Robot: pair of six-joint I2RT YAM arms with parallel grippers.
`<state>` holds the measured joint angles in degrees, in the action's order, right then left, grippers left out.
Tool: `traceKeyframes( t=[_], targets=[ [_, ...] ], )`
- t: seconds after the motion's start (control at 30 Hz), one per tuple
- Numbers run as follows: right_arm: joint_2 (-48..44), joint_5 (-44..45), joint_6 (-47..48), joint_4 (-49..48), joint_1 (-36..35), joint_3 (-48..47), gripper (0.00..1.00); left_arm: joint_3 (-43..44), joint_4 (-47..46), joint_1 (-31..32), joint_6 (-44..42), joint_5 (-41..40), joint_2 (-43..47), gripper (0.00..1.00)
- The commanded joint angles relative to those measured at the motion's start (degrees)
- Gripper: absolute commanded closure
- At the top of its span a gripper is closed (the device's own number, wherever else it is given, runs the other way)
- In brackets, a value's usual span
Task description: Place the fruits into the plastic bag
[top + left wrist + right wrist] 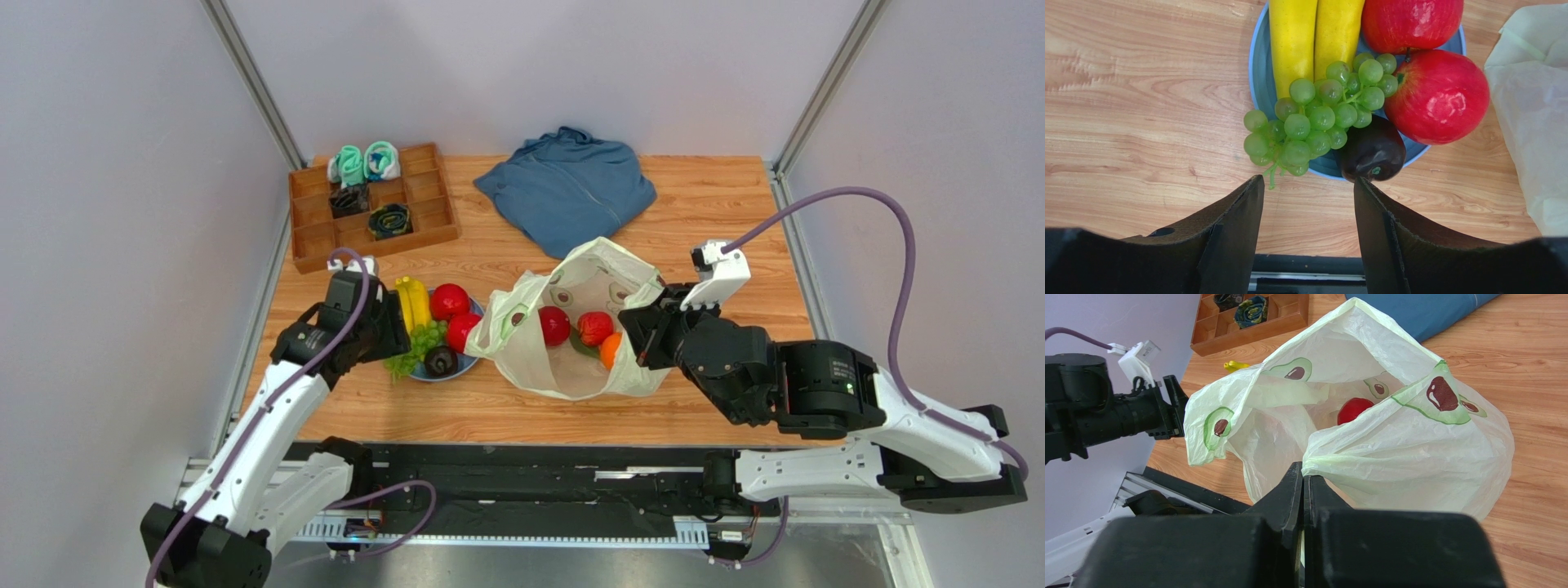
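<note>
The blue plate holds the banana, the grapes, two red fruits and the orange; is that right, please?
Not quite. The orange lies inside the plastic bag, as the top external view shows. The blue plate holds the banana, the grapes, two red fruits and a dark avocado.

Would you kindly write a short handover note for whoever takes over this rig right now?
Left gripper: open, empty, beside the grapes and avocado on the blue plate.
Right gripper: shut on the plastic bag rim, holding its mouth open.
Done: two red fruits and the orange are in the bag.
Left: banana, two red apples, grapes, avocado.
</note>
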<state>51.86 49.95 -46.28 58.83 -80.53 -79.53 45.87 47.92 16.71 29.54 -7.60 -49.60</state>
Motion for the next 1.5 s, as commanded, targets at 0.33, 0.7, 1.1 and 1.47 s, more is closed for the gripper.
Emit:
traceKeyframes(
  t=[0.33,0.7,1.1,1.47],
  targets=[
    [-1.5,1.1,-1.3,-2.3,0.2,0.0,1.0,-1.8,-9.2,-3.5,-1.6,1.7,-9.5,0.42],
    [-1.4,1.6,-1.3,-2.2,0.2,0.1,1.0,-3.2,-9.3,-4.8,0.1,3.9,-10.0,0.46],
    [-1.7,1.5,-1.4,-2.2,0.2,0.3,1.0,-4.2,-10.0,-5.1,0.8,5.2,-11.5,0.53],
    [-1.3,1.5,-1.4,-2.2,0.2,0.2,1.0,-4.5,-8.4,-5.1,1.5,4.7,-9.5,0.63]
  ],
)
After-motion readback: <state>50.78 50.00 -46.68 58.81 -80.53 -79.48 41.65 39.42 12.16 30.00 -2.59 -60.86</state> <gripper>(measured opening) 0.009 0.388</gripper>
